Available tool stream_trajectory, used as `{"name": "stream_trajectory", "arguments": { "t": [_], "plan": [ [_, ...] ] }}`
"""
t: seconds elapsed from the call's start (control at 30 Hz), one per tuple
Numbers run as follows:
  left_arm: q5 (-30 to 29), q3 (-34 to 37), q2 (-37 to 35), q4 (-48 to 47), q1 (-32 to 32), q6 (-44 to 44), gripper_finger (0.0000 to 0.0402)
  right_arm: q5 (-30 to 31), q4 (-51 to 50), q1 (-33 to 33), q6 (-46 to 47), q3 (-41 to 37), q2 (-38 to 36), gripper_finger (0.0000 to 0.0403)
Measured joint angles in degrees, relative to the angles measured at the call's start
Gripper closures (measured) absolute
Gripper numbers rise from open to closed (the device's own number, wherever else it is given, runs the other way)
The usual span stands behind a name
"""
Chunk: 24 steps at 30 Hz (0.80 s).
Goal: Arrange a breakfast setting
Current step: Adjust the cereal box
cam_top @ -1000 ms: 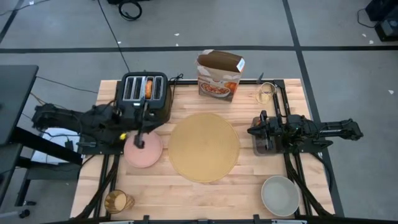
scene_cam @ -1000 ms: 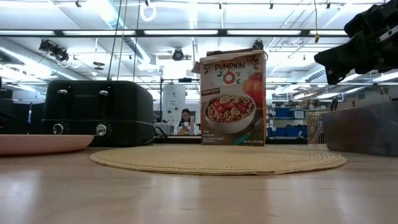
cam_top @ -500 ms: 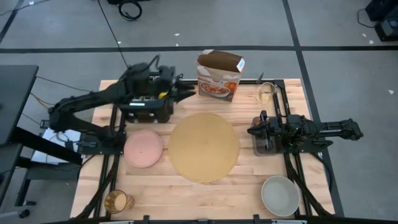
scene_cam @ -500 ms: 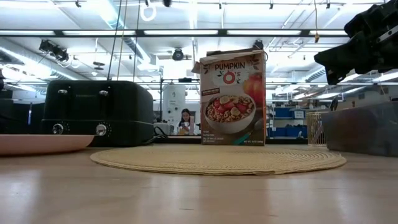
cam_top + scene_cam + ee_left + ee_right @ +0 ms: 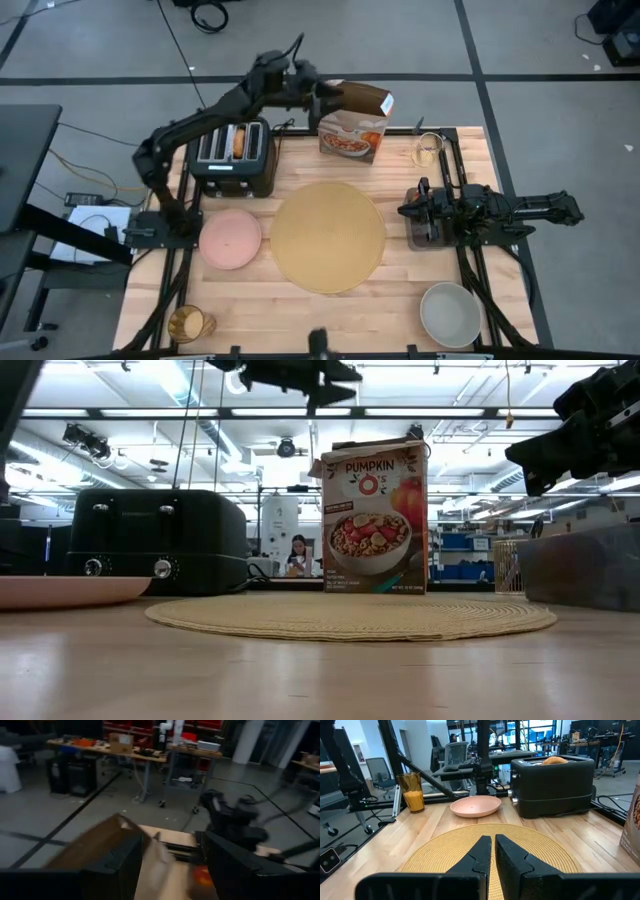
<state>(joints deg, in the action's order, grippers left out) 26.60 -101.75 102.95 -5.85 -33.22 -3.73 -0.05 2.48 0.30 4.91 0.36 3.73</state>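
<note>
The round tan placemat [image 5: 328,235] lies mid-table. Left of it sits the pink plate [image 5: 231,238]. The amber glass [image 5: 190,323] stands at the near left and the grey bowl [image 5: 450,313] at the near right. A round toasted bread [image 5: 240,140] sticks up from a slot of the black toaster [image 5: 232,158]. My left gripper [image 5: 325,93] hangs open, high over the table's far edge, by the open top of a cereal box [image 5: 353,122]; it holds nothing. My right gripper [image 5: 405,211] rests shut at the placemat's right edge.
The cereal box [image 5: 375,520] stands upright at the far middle, its top flap open below my left gripper [image 5: 320,378]. A small clear cup [image 5: 427,150] stands at the far right. A dark bin [image 5: 580,565] sits under my right arm. Bare wood lies along the near edge.
My left gripper has moved from high above the pink plate and swung toward the table's far edge, passing over the toaster and reaching the top of the cereal box. The plate, the placemat and the box have stayed where they were.
</note>
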Motion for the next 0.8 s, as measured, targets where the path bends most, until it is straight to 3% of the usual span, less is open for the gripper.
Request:
{"name": "stream_trajectory", "arguments": {
  "t": [0.13, 0.27, 0.6, 0.8],
  "plan": [
    [-0.99, -8.34, 6.95, -7.11, -1.77, 1.31, 0.0191, -0.01, 0.0, 0.01, 0.0, 0.0, 0.02, 0.0368],
    [2.31, -13.3, 9.81, -12.65, -1.57, 9.87, 0.0191, -0.02, 0.0, 0.01, 0.0, 0.0, 0.02, 0.0368],
    [2.08, -13.51, 10.72, -26.12, -2.43, 30.65, 0.0191, 0.0, 0.0, 0.0, 0.0, 0.0, 0.02, 0.0368],
    [-0.82, -13.46, 12.48, -28.14, -2.9, 32.09, 0.0191, -0.02, 0.0, 0.02, 0.0, 0.01, 0.02, 0.0368]
  ]
}}
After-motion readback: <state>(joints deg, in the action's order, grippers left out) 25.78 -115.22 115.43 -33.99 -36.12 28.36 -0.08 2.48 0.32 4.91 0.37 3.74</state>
